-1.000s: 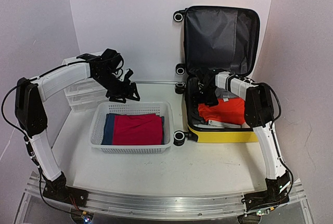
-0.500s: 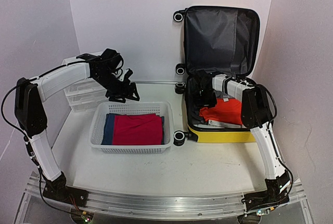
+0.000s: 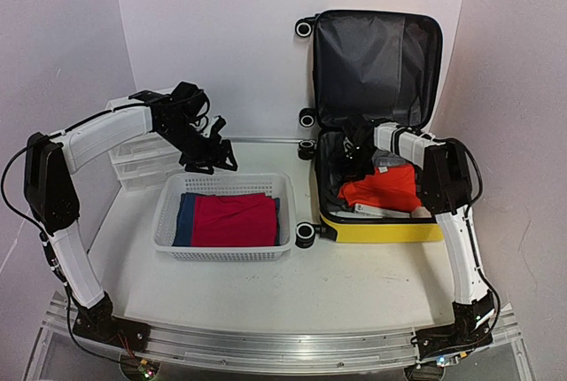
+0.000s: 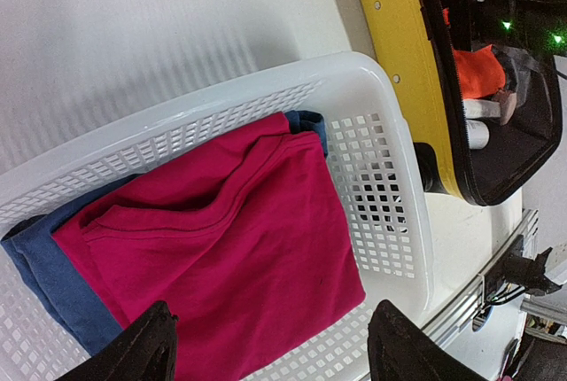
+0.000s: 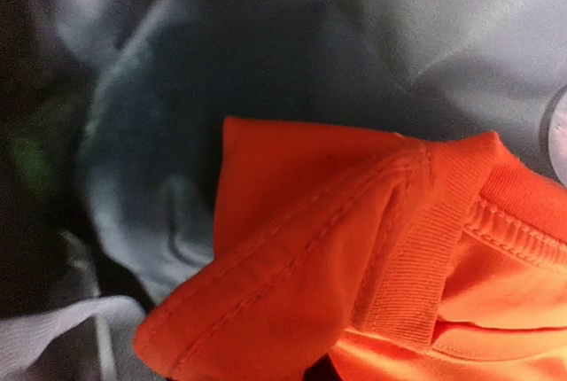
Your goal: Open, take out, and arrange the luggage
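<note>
**A:** Where's the luggage [image 3: 381, 231]?

**B:** At two o'clock on the table [image 3: 266, 297]. It's a glossy yellow hard shell lying flat. The lid stands up against the back wall with its dark grey fabric lining showing, and there are black-and-white wheels [image 3: 306, 235] along its nine-o'clock side.

**A:** What's in it?

**B:** A crumpled orange T-shirt [image 3: 383, 190] with a ribbed collar, and some pale bits by the near edge I can't make out. The right gripper [image 3: 353, 161] is down inside, at the shirt's eleven o'clock. Its jaws are pressed together, pinching its cloth.

**A:** And the left?

**B:** The left gripper [image 3: 211, 167] hangs over the far rim of the white mesh basket [image 3: 226, 253], jaws spread and holding nothing. Inside, a folded red shirt [image 3: 235, 220] lies on a blue garment [image 3: 183, 217]. A white plastic drawer unit [image 3: 137, 167] sits at the basket's ten o'clock.
</note>
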